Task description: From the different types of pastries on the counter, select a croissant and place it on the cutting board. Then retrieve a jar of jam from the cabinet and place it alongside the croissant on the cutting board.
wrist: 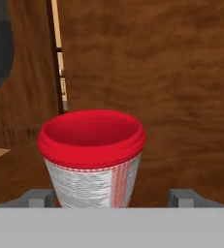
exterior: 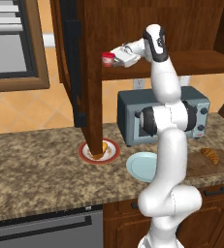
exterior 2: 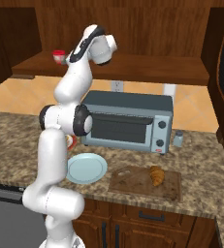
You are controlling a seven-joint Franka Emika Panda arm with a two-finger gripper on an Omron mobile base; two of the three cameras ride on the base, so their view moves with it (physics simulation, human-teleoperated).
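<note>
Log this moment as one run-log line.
croissant: on cutting board | gripper: at cabinet shelf, fingers either side of jam jar | grip: unconfirmed

Jar of jam (wrist: 91, 157): smooth red lid; cabinet (wrist: 171, 72): grained wood; counter (exterior: 36, 169): speckled granite.

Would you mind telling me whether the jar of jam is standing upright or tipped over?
Upright: the jar of jam stands on the cabinet shelf with its red lid level on top, as the hand view shows.

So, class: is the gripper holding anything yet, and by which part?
Cannot be told: the gripper straddles the jar of jam, with its fingers beside the jar's lower body.
</note>
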